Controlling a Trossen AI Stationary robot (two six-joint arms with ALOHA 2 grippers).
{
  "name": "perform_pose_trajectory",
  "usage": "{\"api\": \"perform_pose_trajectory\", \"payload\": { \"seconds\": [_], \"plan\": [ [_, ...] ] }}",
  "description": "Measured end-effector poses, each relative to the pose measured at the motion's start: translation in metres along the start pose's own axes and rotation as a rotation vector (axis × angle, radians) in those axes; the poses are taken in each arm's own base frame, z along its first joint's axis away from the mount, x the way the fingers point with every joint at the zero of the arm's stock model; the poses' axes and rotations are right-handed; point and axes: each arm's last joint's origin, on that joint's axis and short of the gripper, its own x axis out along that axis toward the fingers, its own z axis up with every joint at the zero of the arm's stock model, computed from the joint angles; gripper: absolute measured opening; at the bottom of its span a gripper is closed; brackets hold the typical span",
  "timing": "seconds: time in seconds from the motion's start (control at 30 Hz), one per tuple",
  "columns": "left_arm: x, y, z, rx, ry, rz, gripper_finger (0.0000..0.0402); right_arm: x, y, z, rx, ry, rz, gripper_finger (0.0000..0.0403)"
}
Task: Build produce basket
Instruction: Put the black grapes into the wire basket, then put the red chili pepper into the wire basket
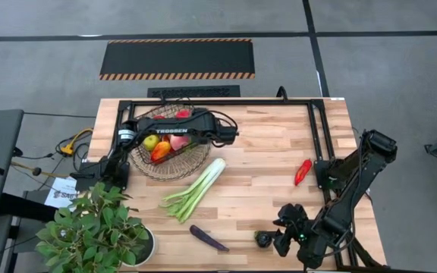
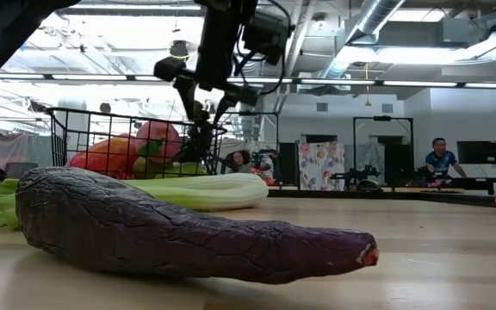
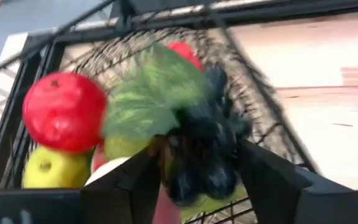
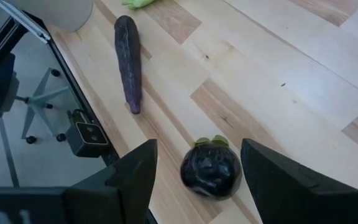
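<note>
Looks like an open robotics lab: exposed ceiling ducts (image 2: 386, 21) and strip lights overhead, grey concrete floor (image 1: 36, 61) with a hazard-striped mat (image 1: 177, 58), butcher-block table (image 1: 264, 152), person seated at far monitors (image 2: 480, 152).

You can read one brand: "TROSSEN" in white capitals on the left arm (image 1: 174, 130) in the high view, on the dark link just behind the left end effector (image 1: 230, 135), above the basket (image 1: 171, 155). A white paper sheet (image 1: 58, 196) lies well behind that end effector, by the plant pot at the tabletop (image 1: 264, 174) edge; it carries dark print starting "SA", the rest too small for you to make out. Bottom edge of both wrist views shows faint pale marks on the dark housing, not legible. Nothing readable on the small black box (image 4: 87, 132) beside the right end effector (image 4: 197, 180).
</note>
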Motion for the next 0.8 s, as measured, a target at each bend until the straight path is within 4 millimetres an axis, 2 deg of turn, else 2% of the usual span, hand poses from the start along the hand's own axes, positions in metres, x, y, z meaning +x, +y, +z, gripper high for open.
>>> {"api": "perform_pose_trajectory", "payload": {
  "seconds": [0.33, 0.8],
  "plan": [
    [-0.031, -0.001, 0.021, 0.1, -0.045, -0.112, 0.0271, 0.0, -0.002, 0.0, -0.012, -0.002, -0.017, 0.0255],
    [-0.08, 0.006, 0.051, 0.145, -0.049, -0.334, 0.0293, -0.002, -0.002, -0.003, -0.05, 0.029, -0.015, 0.0255]
  ]
}}
